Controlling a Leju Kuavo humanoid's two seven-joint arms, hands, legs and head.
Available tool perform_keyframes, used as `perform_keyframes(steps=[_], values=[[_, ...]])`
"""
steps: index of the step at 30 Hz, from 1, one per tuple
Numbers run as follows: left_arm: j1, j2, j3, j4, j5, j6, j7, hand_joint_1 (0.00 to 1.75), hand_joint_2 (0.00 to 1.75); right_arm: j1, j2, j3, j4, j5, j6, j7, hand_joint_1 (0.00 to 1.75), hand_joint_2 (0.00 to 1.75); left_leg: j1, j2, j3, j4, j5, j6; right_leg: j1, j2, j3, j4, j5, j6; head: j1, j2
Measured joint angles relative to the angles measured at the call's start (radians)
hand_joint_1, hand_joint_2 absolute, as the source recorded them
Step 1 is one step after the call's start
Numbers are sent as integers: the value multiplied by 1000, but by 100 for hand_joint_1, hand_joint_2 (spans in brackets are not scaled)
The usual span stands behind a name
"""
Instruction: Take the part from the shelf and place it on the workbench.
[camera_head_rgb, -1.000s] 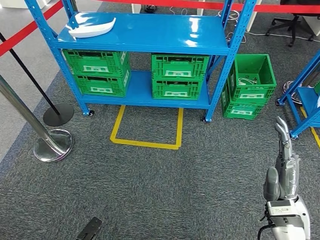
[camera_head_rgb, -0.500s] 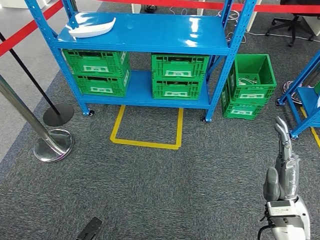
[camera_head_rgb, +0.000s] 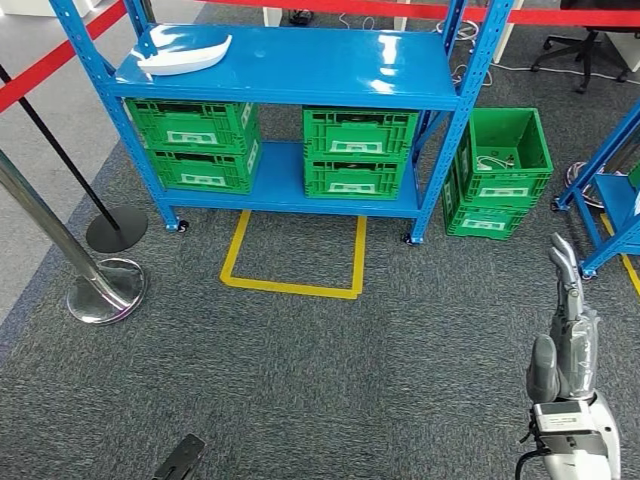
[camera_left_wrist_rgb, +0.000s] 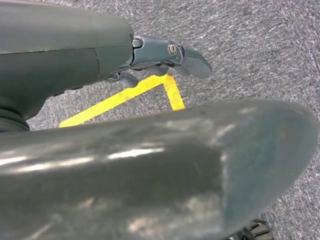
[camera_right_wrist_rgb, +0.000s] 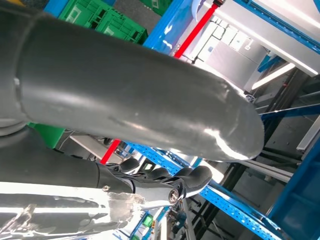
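You see the blue shelf (camera_head_rgb: 302, 70) on grey carpet, the white part (camera_head_rgb: 185, 55) on top, green crates (camera_head_rgb: 200, 145) below.

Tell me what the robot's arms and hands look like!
The right hand is shiny silver-grey metal with a thick grey thumb and slim fingers. Its wrist is a white and silver block with a small white label and a thin black cable looping off the side. Up close, the left hand has dark grey covers and blue-grey fingers with a little round pin.

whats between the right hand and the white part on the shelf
In the head view, mostly bare grey carpet with a yellow taped outline lies between the right hand and the white part on the blue shelf.
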Motion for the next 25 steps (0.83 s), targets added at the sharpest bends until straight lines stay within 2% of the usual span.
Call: perform_keyframes(steps=[8, 13, 17, 20, 22, 24, 25], values=[[1, 0, 0, 0, 0, 0, -1, 0, 0, 1, 0, 0, 0, 0, 1, 0, 0, 0, 0, 0, 0, 0, 0, 0, 0, 0, 0, 0, 0, 0, 0, 0], [1, 0, 0, 0, -2, 0, -3, 0, 0, 2, 0, 0, 0, 0, 1, 0, 0, 0, -5, 0, -1, 1, -1, 4, -5, 0, 0, -1, 1, 5, 0, 0], [0, 0, 0, 0, -3, -3, -9, 0, 0, 2, 0, 0, 0, 0, 0, 0, 0, 0, -12, 0, -1, 2, -2, 13, -13, 1, 0, -3, 2, 15, 0, 0], [-2, 0, 0, 0, -5, -6, -14, 0, 0, 2, 0, 0, 0, 0, 0, -1, 0, 0, -13, 2, 3, -8, 1, 26, -16, -1, -1, -5, 1, 26, 0, 0], [-3, 0, 0, 0, -6, -7, -16, 0, 0, 2, 0, -1, 0, 0, 0, -2, 0, 0, -7, 6, 10, -20, 5, 36, -14, -15, -24, 43, -28, 29, 3, 0], [-3, 0, 0, 0, -6, -9, -16, 0, 0, 2, 0, -1, 0, 0, 0, -2, 0, 0, -7, 10, 13, -22, 4, 41, -13, -28, -85, 168, -89, 28, 6, 0], [-3, 0, 0, 0, -6, -9, -16, 0, 0, 3, 0, -2, 0, 0, 1, -2, 0, 0, -7, 11, 14, -21, 3, 41, -13, -29, -104, 206, -106, 28, 6, 0]])
